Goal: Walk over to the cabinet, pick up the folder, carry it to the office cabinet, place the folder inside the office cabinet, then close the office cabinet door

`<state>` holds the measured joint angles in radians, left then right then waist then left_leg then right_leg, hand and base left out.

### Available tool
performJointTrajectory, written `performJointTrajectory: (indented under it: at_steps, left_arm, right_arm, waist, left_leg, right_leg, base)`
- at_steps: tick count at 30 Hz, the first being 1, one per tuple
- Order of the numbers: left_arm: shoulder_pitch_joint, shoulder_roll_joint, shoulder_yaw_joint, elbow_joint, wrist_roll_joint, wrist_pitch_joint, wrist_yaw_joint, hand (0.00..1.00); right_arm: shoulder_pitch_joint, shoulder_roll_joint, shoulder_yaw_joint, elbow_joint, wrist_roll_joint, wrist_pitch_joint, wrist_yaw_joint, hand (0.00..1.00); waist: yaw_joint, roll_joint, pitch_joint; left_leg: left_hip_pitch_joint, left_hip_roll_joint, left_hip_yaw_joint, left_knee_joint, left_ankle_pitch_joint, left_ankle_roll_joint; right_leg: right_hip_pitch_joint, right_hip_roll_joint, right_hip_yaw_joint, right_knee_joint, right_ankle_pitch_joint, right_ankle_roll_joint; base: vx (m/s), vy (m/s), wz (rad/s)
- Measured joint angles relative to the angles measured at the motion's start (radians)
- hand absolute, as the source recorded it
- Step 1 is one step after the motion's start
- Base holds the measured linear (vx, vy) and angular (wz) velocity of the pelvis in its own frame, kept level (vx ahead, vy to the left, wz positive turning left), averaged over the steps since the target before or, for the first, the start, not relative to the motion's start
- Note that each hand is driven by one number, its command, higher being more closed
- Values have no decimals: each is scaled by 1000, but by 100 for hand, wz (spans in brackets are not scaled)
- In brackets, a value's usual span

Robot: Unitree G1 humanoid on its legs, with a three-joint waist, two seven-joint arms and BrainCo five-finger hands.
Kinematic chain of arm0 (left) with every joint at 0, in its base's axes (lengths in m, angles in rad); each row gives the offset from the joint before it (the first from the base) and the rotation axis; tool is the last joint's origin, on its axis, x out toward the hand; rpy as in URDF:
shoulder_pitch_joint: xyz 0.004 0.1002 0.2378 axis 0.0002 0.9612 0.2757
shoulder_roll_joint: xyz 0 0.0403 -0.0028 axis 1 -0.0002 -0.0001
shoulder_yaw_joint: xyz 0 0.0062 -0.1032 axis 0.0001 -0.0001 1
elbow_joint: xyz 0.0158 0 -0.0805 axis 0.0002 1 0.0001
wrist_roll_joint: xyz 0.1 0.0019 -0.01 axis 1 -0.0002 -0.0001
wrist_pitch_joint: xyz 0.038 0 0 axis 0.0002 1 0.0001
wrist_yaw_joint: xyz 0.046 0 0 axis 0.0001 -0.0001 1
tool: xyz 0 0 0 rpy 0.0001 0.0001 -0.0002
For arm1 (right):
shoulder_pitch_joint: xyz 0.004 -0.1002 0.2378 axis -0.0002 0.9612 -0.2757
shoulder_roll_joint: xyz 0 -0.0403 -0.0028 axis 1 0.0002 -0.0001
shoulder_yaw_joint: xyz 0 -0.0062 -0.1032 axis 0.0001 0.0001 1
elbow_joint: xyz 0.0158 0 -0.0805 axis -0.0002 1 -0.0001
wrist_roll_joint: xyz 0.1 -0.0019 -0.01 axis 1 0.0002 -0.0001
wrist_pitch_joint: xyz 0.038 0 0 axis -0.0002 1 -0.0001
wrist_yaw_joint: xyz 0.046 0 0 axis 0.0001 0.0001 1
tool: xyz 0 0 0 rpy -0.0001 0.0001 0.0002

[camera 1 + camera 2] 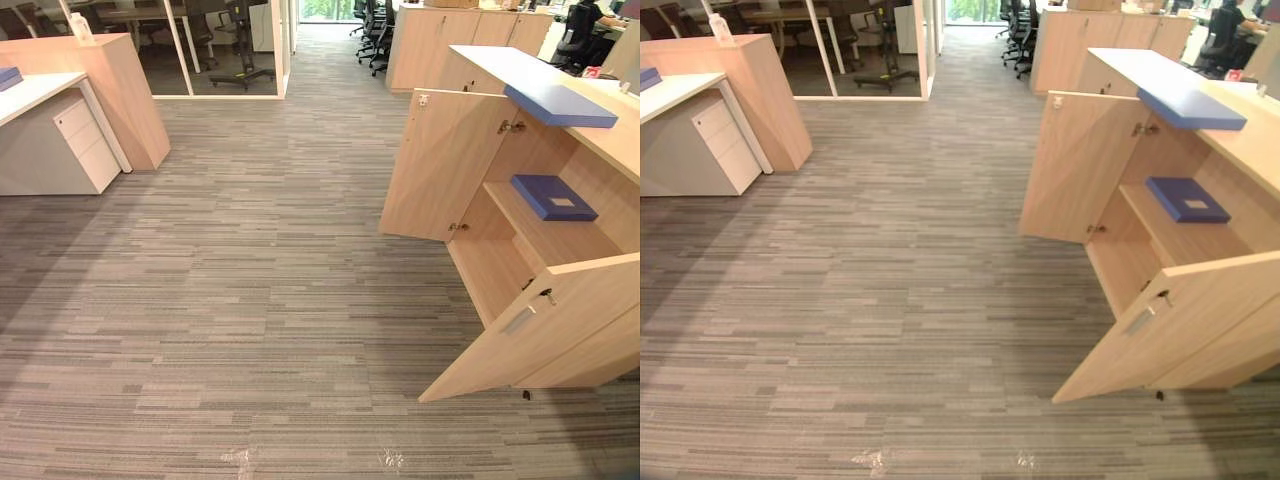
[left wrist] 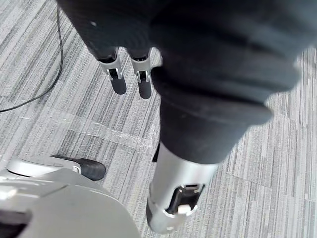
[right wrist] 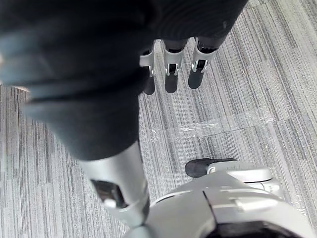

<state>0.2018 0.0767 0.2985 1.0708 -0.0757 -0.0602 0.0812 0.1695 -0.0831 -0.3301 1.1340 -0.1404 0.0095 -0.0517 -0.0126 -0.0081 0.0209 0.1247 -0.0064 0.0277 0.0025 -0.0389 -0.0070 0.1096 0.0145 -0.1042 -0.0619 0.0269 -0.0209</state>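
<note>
Approaching the cabinet (image 1: 560, 240) squarely should keep its open doors (image 1: 445, 165) clear of the arms. Left hand (image 2: 143, 84) and right hand (image 3: 171, 74) hang empty (fingers straight); the blue folder (image 1: 560, 105) lies on the cabinet top.

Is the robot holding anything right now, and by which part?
Nothing. Its left hand and right hand hang open above the carpet. A blue folder lies untouched on the cabinet top.

Both arms lowered: left hand (image 2: 142, 82) pointing downward, fingers straight, thumb apart, empty; right hand (image 3: 171, 74) likewise, fingers relaxed, empty.
</note>
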Motion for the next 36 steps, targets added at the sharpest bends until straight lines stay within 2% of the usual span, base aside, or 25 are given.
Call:
performJointTrajectory:
  at_steps: [5,6,7,8,11,19,22,23,24,25,26,27,28,29,30,31,33,34,35,36]
  left_arm:
    - [-9,-4,-17,1,-50,-16,-11,0]
    - [-11,2,-24,1,-64,-17,-6,0]
    - [-12,6,-29,1,-97,-18,1,0]
    - [-15,8,-51,1,-120,-20,-2,0]
    - [-27,11,-45,1,-125,-20,-3,0]
    - [-42,3,5,1,-108,-20,-6,0]
    - [-49,-16,81,-3,-111,-21,-10,0]
    - [-49,-32,138,-3,-113,-20,-10,0]
    - [-55,-41,165,-9,-115,-20,-10,0]
    - [-56,-67,198,-41,-119,-20,-8,0]
    - [-49,-82,223,-50,-125,-20,-4,0]
    - [-47,-83,231,-53,-126,-20,-1,0]
    - [-35,-88,238,-67,-131,-20,3,0]
    - [-27,-94,237,-82,-136,-21,5,0]
    - [-26,-94,236,-81,-139,-24,5,0]
    - [-25,-95,237,-81,-146,-24,5,0]
    - [-24,-97,235,-81,-157,-26,12,0]
    - [-22,-97,231,-81,-157,-27,18,0]
    - [-23,-96,230,-79,-156,-28,27,0]
    - [-20,-93,231,-79,-156,-28,31,0]
  right_arm:
    - [-14,25,-1,-24,-2,1,-17,0]
    - [-6,20,-21,-30,77,-16,-53,0]
    - [-9,30,-96,-44,196,-39,-88,0]
    - [-20,17,-150,-44,276,-40,-88,0]
    - [-23,-9,-198,-45,357,-54,-97,0]
    - [-49,16,-238,-42,396,-51,-73,0]
    - [-61,30,-280,-43,398,-51,-68,0]
    - [-58,44,-273,-60,398,-50,-68,0]
    - [-54,54,-269,-72,398,-50,-69,0]
    - [-52,62,-253,-83,398,-50,-70,0]
    - [-52,65,-218,-83,399,-49,-74,0]
    - [-52,68,-212,-84,399,-48,-75,0]
    - [-51,74,-190,-99,399,-48,-81,0]
    - [-57,79,-189,-119,399,-49,-84,0]
    - [-62,80,-192,-120,398,-50,-84,0]
    - [-79,85,-193,-120,397,-50,-87,0]
    - [-87,83,-194,-120,397,-52,-92,0]
    - [-85,83,-195,-118,398,-52,-96,0]
    - [-86,83,-201,-108,398,-52,-96,0]
    - [-88,81,-204,-97,397,-52,-96,0]
  waist:
    - [-5,-6,10]
    - [-5,-6,9]
    - [-4,-5,10]
    - [-4,-6,12]
    - [-4,-7,15]
    - [-5,-4,23]
    - [-7,15,53]
    - [-3,24,65]
    - [-3,24,79]
    - [-1,22,112]
    - [9,25,121]
    - [9,24,122]
    - [10,19,121]
    - [11,19,121]
    - [12,19,121]
    - [20,18,122]
    - [28,16,123]
    - [29,20,120]
    - [29,18,116]
    - [31,21,107]
  left_leg:
    - [16,2,5,-10,-4,-6]
    - [18,3,8,-13,-4,-6]
    - [18,4,13,-14,-4,-6]
    - [21,5,16,-15,-4,-6]
    - [32,9,20,-17,-7,-10]
    - [16,22,21,1,-21,-17]
    - [-91,49,16,228,-145,-33]
    - [-152,73,41,382,-193,-70]
    - [-203,84,63,492,-198,-77]
    - [-307,123,111,724,-172,-71]
    - [-394,173,154,886,-194,-48]
    - [-411,186,164,909,-201,-43]
    - [-456,218,202,899,-223,-40]
    - [-481,226,207,812,-223,-39]
    - [-489,228,204,755,-221,-42]
    - [-495,233,200,633,-212,-51]
    - [-493,236,195,457,-160,-57]
    - [-487,242,190,353,-121,-62]
    - [-490,244,209,358,-47,-79]
    - [-496,230,218,389,-22,-80]
  right_leg:
    - [19,3,2,-19,-1,4]
    - [19,4,4,-21,0,4]
    - [19,5,8,-24,2,7]
    - [20,5,10,-24,3,8]
    - [28,10,11,-25,3,9]
    - [24,23,9,-25,-11,4]
    - [8,33,-12,36,-67,-15]
    - [-10,35,-31,75,-97,-30]
    - [-11,33,-38,97,-113,-32]
    - [-9,32,-46,140,-142,-35]
    - [6,29,-48,169,-165,-47]
    - [10,25,-49,175,-172,-47]
    - [21,3,-52,184,-188,-32]
    - [36,-19,-48,183,-193,-7]
    - [50,-30,-46,181,-195,2]
    - [67,-56,-37,173,-204,24]
    - [111,-105,-30,154,-221,72]
    - [137,-139,-30,136,-236,110]
    - [167,-181,-29,122,-254,140]
    - [177,-205,-27,118,-257,145]
  base:
    - [6,3,-1]
    - [-10,13,-11]
    - [-4,16,-11]
    - [-2,14,-9]
    - [-6,5,-6]
    - [-6,-5,0]
    - [2,0,9]
    - [-16,33,21]
    - [-23,32,27]
    - [90,15,19]
    - [149,0,11]
    - [195,5,10]
    - [219,68,6]
    - [245,103,2]
    - [365,193,-12]
    - [403,255,-20]
    - [411,317,-20]
    - [406,400,-19]
    - [415,434,-22]
    - [418,483,-37]
